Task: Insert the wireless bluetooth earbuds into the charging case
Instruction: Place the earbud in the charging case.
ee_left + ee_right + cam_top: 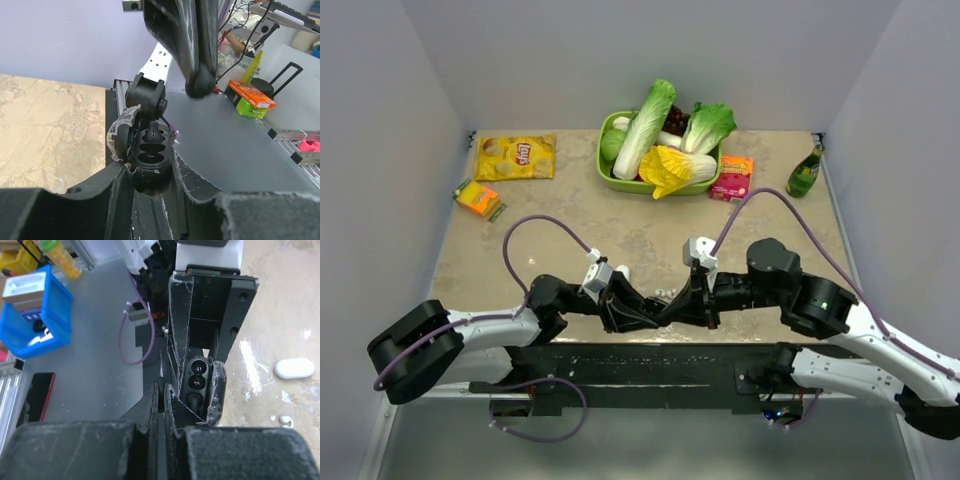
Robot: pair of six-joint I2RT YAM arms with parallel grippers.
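Observation:
My left gripper (pixel 650 310) is shut on an open black charging case (pixel 150 152), which I hold upright between my fingers at the near middle of the table. One black earbud (pixel 152 132) sits in its top well and the other wells look empty. The case also shows in the right wrist view (pixel 197 382). My right gripper (pixel 159 390) is shut just beside and above the case, apparently pinching a small black earbud. It also shows in the left wrist view (pixel 200 86). A white oval pebble-shaped case (pixel 294 368) lies on the table, with small white pieces (pixel 285 419) near it.
At the back stand a green tray (pixel 608 172) of vegetables, a yellow chip bag (pixel 516 157), an orange-green box (pixel 478 198), a pink-orange box (pixel 732 177) and a green bottle (pixel 805 172). The black base rail (pixel 640 365) runs along the near edge.

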